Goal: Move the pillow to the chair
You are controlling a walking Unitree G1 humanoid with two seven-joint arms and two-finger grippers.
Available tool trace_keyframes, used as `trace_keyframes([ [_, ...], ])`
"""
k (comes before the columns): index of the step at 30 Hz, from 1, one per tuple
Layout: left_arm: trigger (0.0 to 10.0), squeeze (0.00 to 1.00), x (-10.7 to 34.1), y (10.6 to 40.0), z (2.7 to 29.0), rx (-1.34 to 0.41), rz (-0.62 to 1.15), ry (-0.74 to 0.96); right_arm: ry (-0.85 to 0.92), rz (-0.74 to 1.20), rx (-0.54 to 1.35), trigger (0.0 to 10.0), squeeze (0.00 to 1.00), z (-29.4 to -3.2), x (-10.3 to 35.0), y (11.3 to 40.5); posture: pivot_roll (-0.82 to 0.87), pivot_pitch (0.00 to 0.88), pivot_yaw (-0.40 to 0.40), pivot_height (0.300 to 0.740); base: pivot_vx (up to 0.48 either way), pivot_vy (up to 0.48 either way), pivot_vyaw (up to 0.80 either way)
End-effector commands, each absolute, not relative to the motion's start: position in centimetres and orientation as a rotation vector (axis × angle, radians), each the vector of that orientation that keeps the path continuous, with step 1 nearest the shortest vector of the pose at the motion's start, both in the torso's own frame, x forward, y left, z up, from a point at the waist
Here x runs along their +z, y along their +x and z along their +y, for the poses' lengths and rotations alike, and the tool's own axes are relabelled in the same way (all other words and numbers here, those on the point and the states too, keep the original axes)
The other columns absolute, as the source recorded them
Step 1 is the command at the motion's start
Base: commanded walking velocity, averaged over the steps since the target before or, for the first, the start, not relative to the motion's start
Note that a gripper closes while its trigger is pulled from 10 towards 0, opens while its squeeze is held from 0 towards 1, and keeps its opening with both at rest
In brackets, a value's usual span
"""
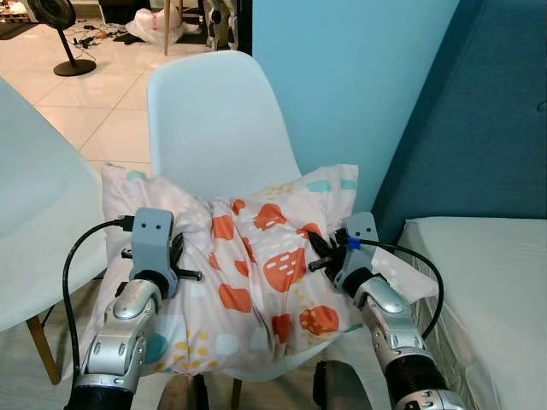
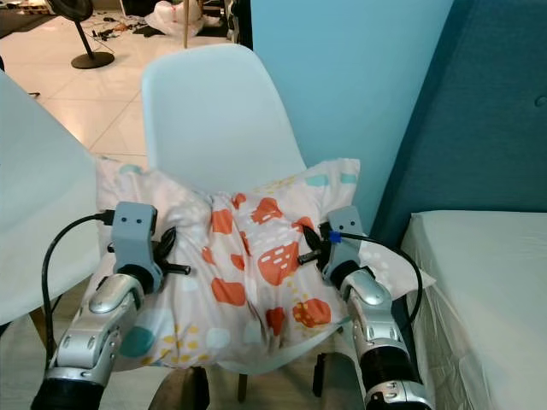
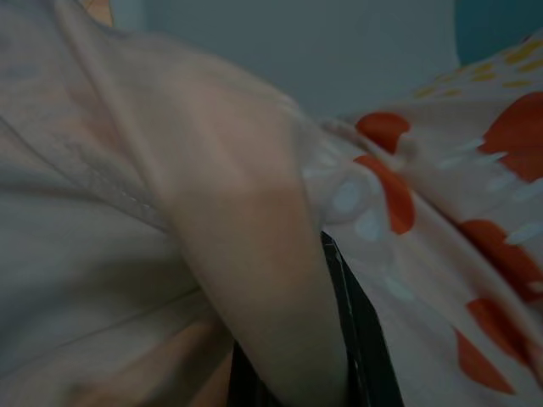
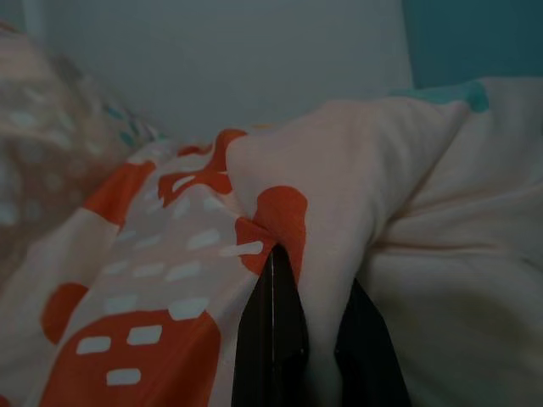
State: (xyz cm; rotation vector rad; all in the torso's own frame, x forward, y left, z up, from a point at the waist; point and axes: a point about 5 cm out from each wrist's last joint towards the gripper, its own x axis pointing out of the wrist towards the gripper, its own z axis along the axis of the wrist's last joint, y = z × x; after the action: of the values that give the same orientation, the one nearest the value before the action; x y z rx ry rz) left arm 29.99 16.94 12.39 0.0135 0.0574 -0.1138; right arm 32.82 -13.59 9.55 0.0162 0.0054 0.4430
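Pillow [image 1: 256, 273] is held over the white chair [image 1: 214, 120] seat, pinched at either side by the left claw [image 1: 175, 256] and right claw [image 1: 318, 249]. Both should release together, then retreat without dragging fabric.

Head views: bright, even daylight, sharp overall, no motion blur. Glare on tiled floor [image 1: 102, 102] at upper left, where light comes in. Soft shadows in pillow [image 1: 256, 273] folds and under chair [image 1: 214, 120] seat edge. Slight wide-angle bend at frame edges. Wrist views: dim, greyish, low contrast; fabric close to lens out of focus, black fingers [image 4: 271, 339] in shade.
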Motion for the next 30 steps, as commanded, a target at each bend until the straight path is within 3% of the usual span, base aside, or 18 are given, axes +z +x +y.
trace_keyframes([
  [1, 10.0, 0.00, 13.0, 30.1, 16.6, -0.127, 0.006, 0.001, 0.007, -0.056, 0.472, 10.0, 0.00, -12.6, 10.5, 32.9, 0.03, 0.048, -0.039, 0.631, 0.000, 0.000, 0.00],
  [21, 10.0, 0.00, 13.7, 30.0, 16.2, -0.169, -0.046, 0.006, 0.039, -0.138, 0.456, 10.0, 0.00, -12.4, 11.8, 33.1, 0.03, 0.056, -0.036, 0.736, 0.000, 0.000, 0.00],
  [30, 10.0, 0.00, 13.7, 30.0, 16.0, -0.182, -0.047, 0.010, 0.044, -0.144, 0.455, 10.0, 0.00, -12.5, 11.9, 33.1, 0.03, 0.059, -0.033, 0.740, 0.000, 0.000, 0.00],
])
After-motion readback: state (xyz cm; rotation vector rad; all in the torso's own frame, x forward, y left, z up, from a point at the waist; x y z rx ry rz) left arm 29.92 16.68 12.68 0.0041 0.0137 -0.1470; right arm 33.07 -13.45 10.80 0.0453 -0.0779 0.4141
